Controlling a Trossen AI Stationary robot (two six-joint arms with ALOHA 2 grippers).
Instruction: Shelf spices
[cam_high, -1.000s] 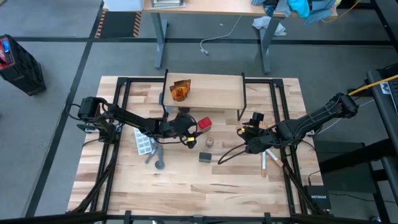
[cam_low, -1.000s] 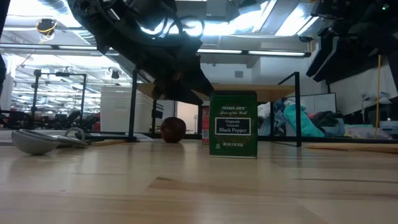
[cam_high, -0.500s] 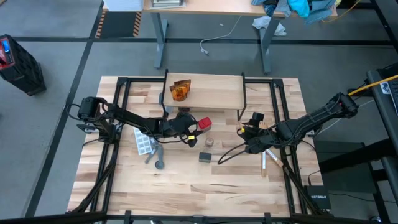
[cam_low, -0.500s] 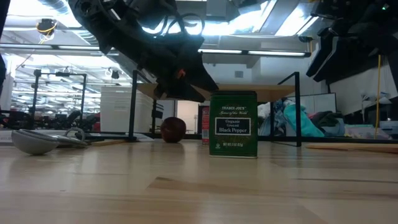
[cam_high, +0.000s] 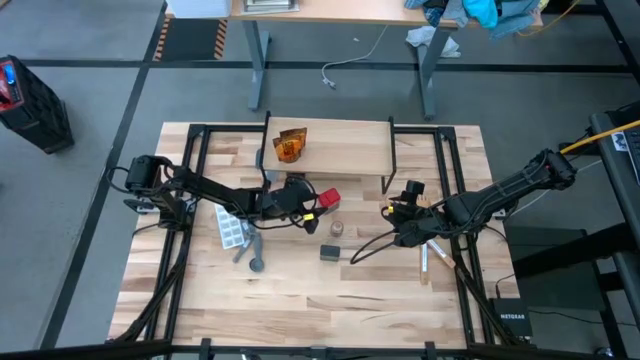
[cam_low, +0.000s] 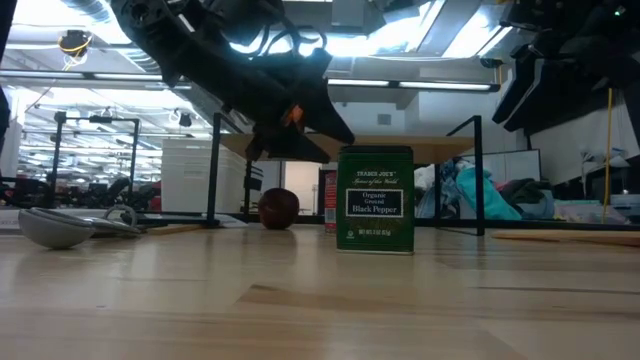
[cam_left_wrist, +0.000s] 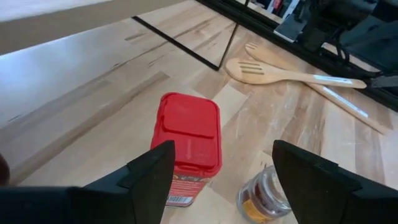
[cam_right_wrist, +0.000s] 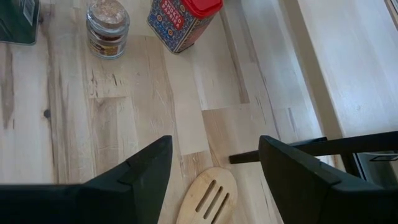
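Left hand (cam_left_wrist: 214, 177) open, just short of red box (cam_left_wrist: 186, 140).

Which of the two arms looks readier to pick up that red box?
Left, likely. The left gripper hangs open right by the red box; the right gripper waits farther off, beside the slotted wooden spoon.

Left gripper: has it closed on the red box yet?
No. In the left wrist view the left gripper is open, its fingers apart, with the red box standing upright on the table ahead, ungrasped.
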